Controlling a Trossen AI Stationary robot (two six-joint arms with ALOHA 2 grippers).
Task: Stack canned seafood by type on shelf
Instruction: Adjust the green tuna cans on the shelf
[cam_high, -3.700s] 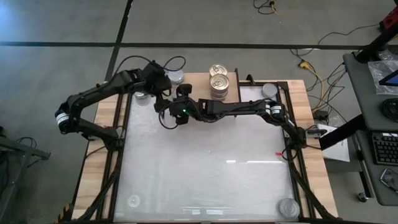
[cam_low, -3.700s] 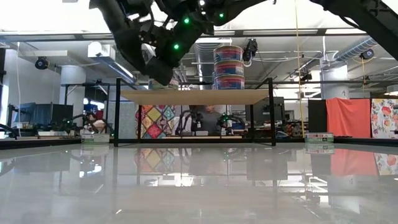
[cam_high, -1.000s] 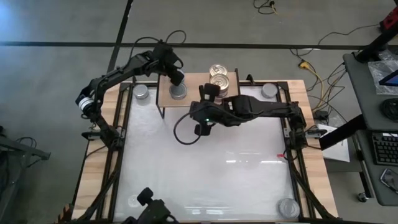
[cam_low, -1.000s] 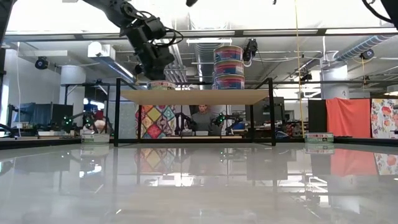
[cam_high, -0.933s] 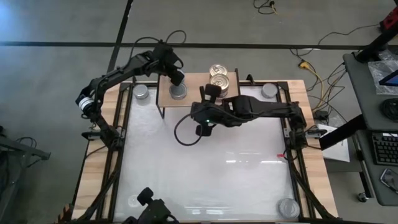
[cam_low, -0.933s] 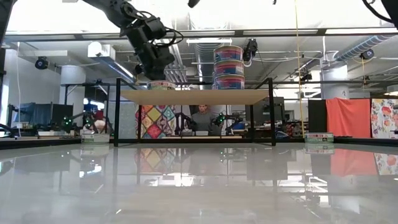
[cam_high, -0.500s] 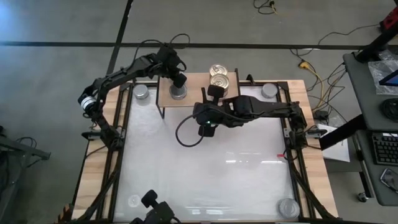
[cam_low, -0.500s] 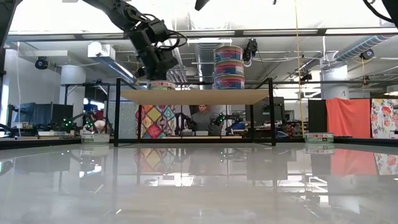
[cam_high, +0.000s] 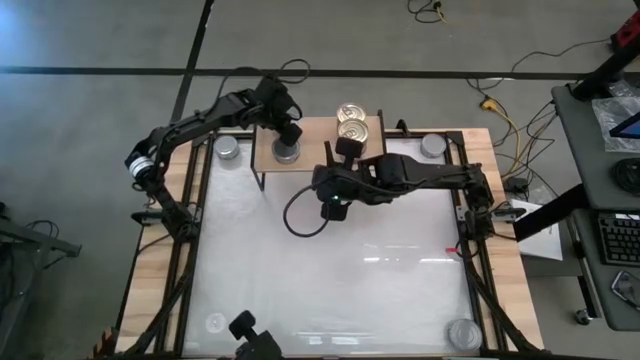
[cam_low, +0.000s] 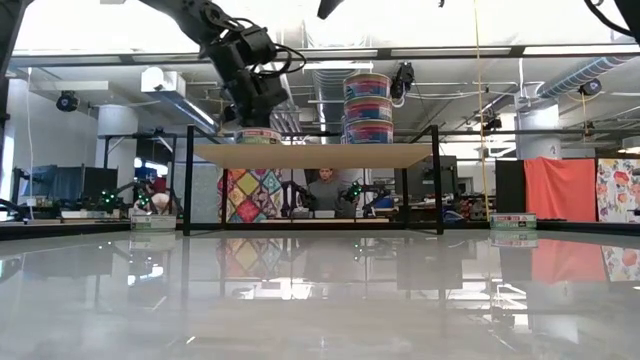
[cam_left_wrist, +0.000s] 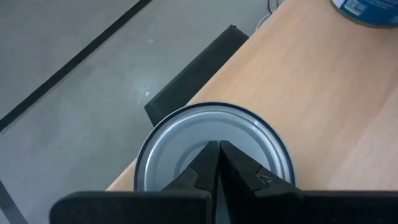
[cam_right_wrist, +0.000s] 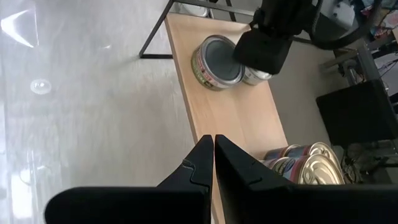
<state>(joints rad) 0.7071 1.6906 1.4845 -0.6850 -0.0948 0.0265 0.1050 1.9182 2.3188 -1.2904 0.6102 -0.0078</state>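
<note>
The left gripper (cam_high: 287, 132) hangs just above a silver-lidded tin (cam_high: 286, 150) at the left end of the wooden shelf (cam_high: 316, 156), its fingers (cam_left_wrist: 214, 163) pressed together and holding nothing. Toward the shelf's right end stand the gold-lidded tins (cam_high: 351, 128) (stacked three high in the low view, with another just behind). The right gripper (cam_high: 344, 149), also pinched shut and empty, hovers over the shelf's front edge beside that stack. More silver tins rest on the white tabletop (cam_high: 330, 270), one left of the shelf (cam_high: 229, 148), one right of it (cam_high: 432, 145).
</note>
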